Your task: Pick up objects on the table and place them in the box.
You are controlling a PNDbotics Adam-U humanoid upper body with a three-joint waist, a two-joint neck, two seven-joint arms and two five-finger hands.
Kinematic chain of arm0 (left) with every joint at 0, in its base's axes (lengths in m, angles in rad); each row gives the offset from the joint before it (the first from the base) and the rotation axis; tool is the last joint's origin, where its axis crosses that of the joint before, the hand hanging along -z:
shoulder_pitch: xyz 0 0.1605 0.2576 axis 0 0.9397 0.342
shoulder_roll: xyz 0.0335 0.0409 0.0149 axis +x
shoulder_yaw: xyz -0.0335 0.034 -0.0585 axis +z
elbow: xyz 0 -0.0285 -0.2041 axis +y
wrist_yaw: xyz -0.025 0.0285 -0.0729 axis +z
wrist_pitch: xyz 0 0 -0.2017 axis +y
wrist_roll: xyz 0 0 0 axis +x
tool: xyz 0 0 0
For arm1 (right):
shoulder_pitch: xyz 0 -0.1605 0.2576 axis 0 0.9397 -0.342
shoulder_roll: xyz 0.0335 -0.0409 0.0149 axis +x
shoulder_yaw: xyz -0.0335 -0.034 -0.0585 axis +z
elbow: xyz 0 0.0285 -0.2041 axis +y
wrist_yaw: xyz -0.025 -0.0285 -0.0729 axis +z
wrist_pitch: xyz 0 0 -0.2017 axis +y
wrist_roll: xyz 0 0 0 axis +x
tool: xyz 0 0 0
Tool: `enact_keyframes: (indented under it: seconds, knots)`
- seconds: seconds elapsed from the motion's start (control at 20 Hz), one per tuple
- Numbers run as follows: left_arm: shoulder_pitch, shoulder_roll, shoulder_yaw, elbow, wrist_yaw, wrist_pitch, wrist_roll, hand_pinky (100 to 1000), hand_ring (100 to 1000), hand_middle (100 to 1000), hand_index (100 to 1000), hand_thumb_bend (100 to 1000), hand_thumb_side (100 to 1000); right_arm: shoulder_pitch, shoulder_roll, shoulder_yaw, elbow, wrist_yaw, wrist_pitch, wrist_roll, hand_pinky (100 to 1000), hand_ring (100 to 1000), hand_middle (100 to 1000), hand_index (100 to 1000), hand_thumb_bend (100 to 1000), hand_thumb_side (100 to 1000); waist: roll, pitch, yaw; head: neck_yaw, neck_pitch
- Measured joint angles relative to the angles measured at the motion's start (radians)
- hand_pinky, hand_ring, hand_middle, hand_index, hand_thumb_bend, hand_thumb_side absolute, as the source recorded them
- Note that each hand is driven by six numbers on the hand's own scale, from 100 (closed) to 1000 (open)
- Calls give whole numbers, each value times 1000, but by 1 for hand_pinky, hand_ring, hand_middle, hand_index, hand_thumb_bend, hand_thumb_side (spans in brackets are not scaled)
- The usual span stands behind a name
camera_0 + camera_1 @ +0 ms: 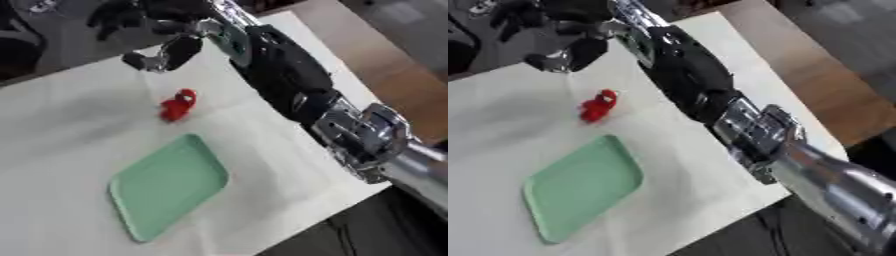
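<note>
Small red figure [178, 105] lies beside green tray [166, 187]; right hand [162, 52] above it, fingers curled, holding nothing

Red toy [178, 105] with dark marks, pale green tray [166, 186], white table [70, 125], black-and-silver hand [162, 52]

Figure [178, 105] behind tray [166, 186] on table [61, 125], hand [166, 52] farther back.
</note>
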Motion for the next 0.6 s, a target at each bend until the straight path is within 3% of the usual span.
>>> enact_keyframes:
  seconds: [0.2, 0.6]
  knots:
    - [-2, 0, 0, 0, 0, -1, -1, 337, 486, 642, 810, 311, 790, 5, 8, -3, 19, 50, 0, -26, 678, 813, 881, 861, 189, 844, 0, 0, 1, 10, 0]
    - [-3, 0, 0, 0, 0, -2, -1, 337, 486, 643, 810, 311, 790, 30, 12, -23, 64, 114, 0, -59, 664, 807, 884, 867, 204, 884, 0, 3, 1, 22, 0]
